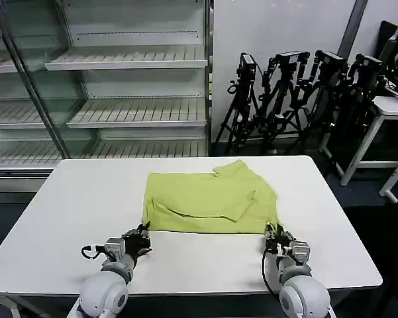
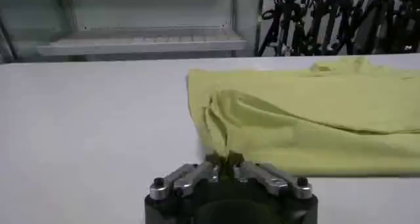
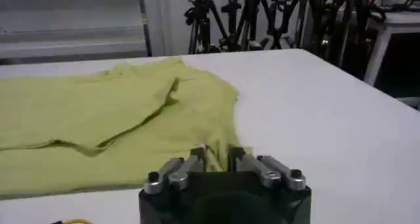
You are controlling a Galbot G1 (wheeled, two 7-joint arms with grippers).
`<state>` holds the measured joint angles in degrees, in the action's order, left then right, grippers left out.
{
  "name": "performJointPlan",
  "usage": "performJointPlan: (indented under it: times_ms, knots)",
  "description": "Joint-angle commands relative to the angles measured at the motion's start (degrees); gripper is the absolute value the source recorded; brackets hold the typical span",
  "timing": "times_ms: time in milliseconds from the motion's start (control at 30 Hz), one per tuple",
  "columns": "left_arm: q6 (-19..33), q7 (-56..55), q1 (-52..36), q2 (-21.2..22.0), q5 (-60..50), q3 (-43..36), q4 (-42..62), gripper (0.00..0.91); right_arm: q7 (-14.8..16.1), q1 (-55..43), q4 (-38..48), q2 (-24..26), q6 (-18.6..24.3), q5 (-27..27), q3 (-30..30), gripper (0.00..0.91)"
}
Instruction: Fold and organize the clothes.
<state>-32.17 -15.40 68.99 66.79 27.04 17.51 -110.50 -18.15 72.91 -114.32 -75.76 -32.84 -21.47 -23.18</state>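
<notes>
At the near edge of the white worktop (image 1: 66, 199) the left tool (image 1: 140, 240) sits at the T-shirt's near left corner, its fingers narrowed together with a bit of yellow-green cloth apparently pinched between them; the right tool (image 1: 275, 239) sits at the near right corner, fingers closed beside the hem, whether gripping I cannot tell; beyond them the lime T-shirt (image 1: 208, 202) lies mid-worktop, already folded into a rough rectangle, sleeves tucked over; judging by this, a further fold and tidying remain.
</notes>
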Motion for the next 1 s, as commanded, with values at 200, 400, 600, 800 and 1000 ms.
performJointPlan:
  times_ms: [200,400,600,800,1000]
  knots:
    - [-0.1,0.0,6.5,-1.4,-1.1,1.0,-6.5,0.03,-0.1,4.0,-5.4,0.5,-0.3,0.4,-0.7,0.0]
    - [1.3,0.0,15.8,-1.8,-6.2,2.2,-14.8,0.04,0.5,12.6,-14.1,0.6,-0.2,5.0,-1.3,0.0]
    - [1.6,-0.1,24.5,-2.9,-8.8,4.6,-20.6,0.03,1.3,19.9,-19.7,0.6,-0.3,6.2,-2.5,0.0]
    - [1.4,-0.2,28.6,-3.5,-8.8,7.4,-22.8,0.03,1.9,25.2,-21.8,1.1,-0.3,6.3,-3.3,0.0]
    - [1.3,0.1,32.7,-3.4,-8.8,9.8,-25.3,0.05,3.3,29.0,-24.4,1.5,-0.4,7.3,-3.7,0.181]
